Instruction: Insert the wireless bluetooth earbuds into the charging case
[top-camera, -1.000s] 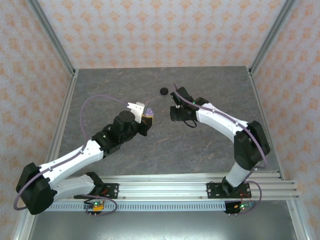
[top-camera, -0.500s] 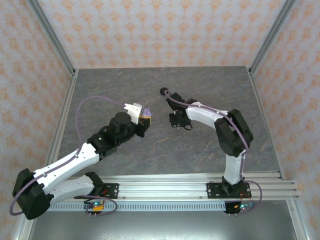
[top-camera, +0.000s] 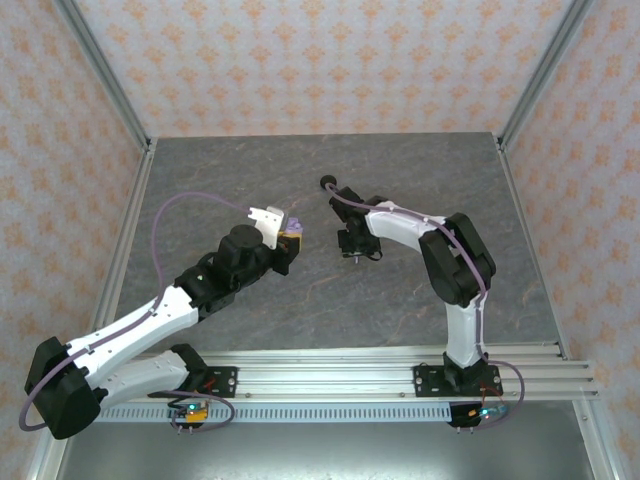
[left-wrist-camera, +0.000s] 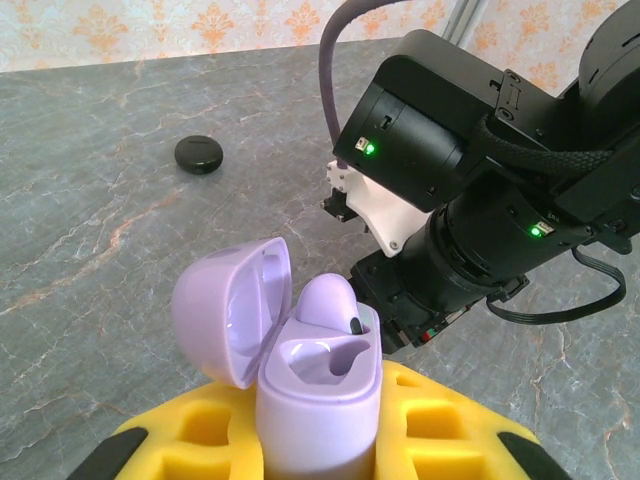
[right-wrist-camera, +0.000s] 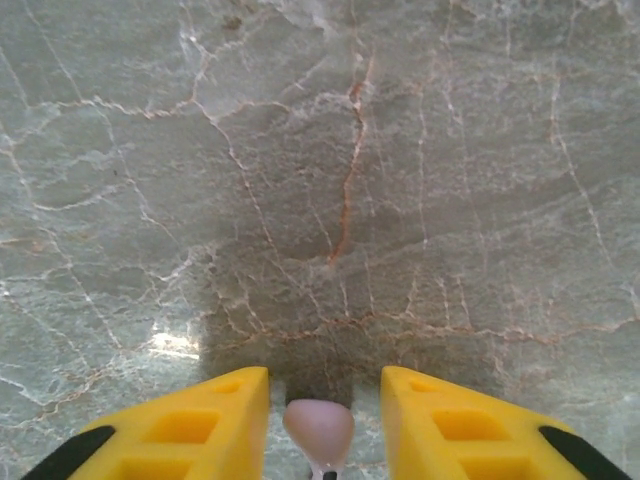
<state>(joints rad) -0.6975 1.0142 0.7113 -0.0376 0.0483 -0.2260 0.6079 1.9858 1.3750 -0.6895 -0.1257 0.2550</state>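
Here, lavender earbud (right-wrist-camera: 318, 428) sits within right claw (right-wrist-camera: 322, 378).

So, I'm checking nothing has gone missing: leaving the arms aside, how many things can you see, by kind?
Lavender earbuds: 2
Charging case: 1
Black disc: 1
Total: 4

lab robot cell (aluminium frame (top-camera: 105, 75), wallpapered walls (top-camera: 320, 60), stone-look tabletop (top-camera: 330, 300))
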